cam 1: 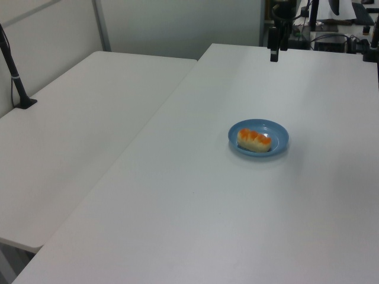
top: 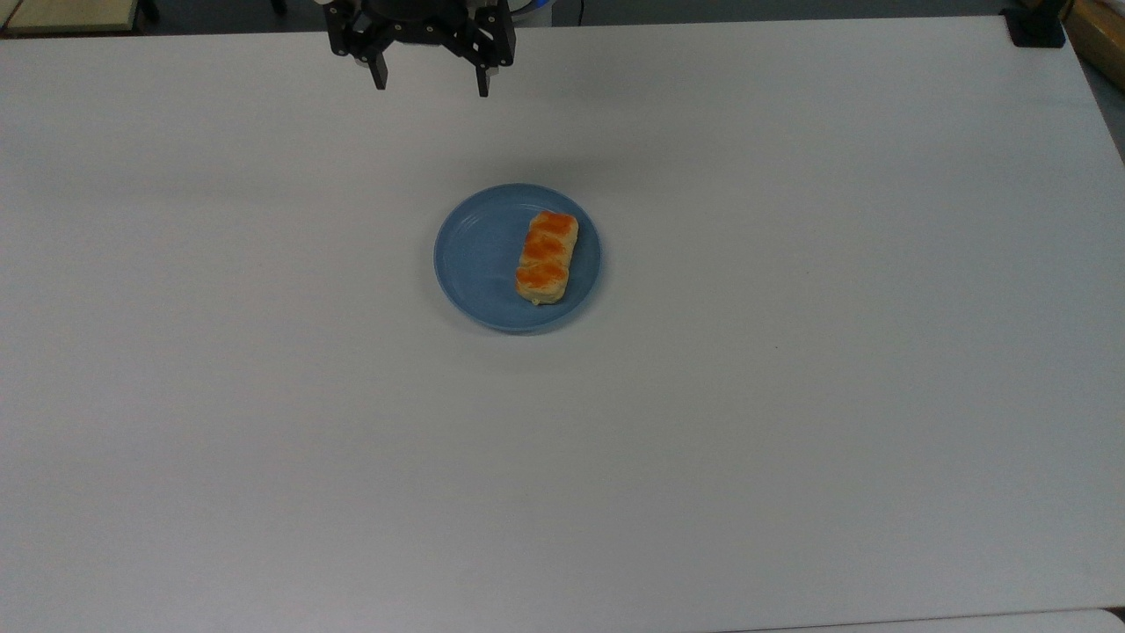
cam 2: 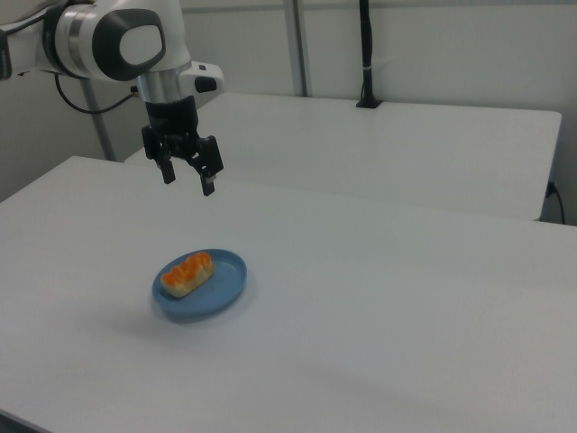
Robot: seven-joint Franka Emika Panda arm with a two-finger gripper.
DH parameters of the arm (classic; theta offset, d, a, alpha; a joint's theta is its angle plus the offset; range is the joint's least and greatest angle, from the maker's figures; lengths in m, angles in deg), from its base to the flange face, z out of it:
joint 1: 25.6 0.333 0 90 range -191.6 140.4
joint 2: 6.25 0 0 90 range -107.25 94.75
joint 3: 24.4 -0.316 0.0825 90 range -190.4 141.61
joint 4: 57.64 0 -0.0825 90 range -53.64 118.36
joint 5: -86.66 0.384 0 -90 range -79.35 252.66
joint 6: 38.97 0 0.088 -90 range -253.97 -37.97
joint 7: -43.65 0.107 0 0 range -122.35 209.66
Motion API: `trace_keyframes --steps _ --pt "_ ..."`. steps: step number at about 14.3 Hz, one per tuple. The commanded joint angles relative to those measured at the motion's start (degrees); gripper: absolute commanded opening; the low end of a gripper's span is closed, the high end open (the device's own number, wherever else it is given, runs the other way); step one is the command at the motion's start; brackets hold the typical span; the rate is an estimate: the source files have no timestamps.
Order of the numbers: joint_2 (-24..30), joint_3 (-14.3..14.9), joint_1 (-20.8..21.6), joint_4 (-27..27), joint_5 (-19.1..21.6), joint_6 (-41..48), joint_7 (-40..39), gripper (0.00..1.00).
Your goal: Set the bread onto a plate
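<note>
The small yellow bread roll with orange bumps (top: 546, 257) lay on the round blue plate (top: 475, 264). The black two-finger gripper (top: 430, 83) hung high above the table, fingers spread, holding nothing. I thought the job looked done.

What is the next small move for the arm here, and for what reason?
Probably none beyond holding or retreating a little further. The bread already lies on the plate, inside the rim toward the top view's right. The gripper is open, holds nothing, and hangs well clear of the plate, so the placing looks finished.
</note>
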Motion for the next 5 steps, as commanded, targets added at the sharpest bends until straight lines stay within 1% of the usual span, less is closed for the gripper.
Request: trace_keyframes --steps 1,5 --pt "0.7 0.6 0.1 -0.9 -0.9 1.2 -1.2 1.00" --pt "0.8 0.7 -0.5 -1.0 -1.0 1.2 -1.2 1.00"
